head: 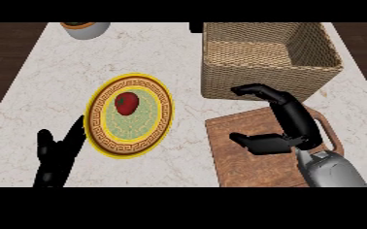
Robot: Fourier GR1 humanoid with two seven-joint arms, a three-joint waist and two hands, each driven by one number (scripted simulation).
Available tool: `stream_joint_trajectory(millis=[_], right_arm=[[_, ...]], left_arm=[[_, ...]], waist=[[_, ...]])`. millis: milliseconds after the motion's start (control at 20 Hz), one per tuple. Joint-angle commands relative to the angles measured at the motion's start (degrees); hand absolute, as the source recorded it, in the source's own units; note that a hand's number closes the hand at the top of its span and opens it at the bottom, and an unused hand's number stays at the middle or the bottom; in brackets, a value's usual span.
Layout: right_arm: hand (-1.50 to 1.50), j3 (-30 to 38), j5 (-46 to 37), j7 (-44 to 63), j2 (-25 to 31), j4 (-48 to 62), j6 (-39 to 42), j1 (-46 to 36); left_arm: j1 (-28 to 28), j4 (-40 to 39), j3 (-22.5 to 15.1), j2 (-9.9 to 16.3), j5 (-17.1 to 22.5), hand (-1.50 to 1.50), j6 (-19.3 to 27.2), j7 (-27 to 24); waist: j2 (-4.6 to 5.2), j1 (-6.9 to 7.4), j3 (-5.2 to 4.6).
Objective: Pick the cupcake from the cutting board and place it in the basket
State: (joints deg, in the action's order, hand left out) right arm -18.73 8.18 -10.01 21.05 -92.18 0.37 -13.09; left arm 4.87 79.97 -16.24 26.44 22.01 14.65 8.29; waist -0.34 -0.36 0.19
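The woven basket (267, 64) stands at the back right, and the part of its inside that shows holds nothing. Just in front of it lies the wooden cutting board (240, 167). I see no cupcake on the board, in the basket or anywhere else. My right hand (295, 123) hovers over the board's far edge, near the basket's front wall. Its fingers (259, 91) bend gently toward the basket and the thumb (252, 143) is spread wide, with nothing between them. My left hand (56, 156) rests open at the lower left, fingers up.
A yellow-rimmed patterned plate (98, 143) with a red fruit (127, 103) on it lies left of centre. A grey plant pot stands at the back left edge, and a small dark object (195, 27) sits behind the basket's left corner.
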Motion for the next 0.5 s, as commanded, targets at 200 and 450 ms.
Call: stream_joint_trajectory(millis=[200, 450], right_arm=[[-1.5, 3.9, -20.17, 17.96, 18.26, -3.48, -6.02, -5.82], [-1.5, 7.04, -18.02, 29.78, 31.31, -12.33, 7.35, -9.27]], left_arm=[[1.43, -1.45, -0.44, -0.3, 0.15, 0.0, -0.29, 1.74], [2.6, -1.72, -0.72, -0.88, -0.96, 0.0, -0.07, 0.18]], waist=[[-0.4, -1.66, -0.64], [-0.35, -1.5, -0.5]])
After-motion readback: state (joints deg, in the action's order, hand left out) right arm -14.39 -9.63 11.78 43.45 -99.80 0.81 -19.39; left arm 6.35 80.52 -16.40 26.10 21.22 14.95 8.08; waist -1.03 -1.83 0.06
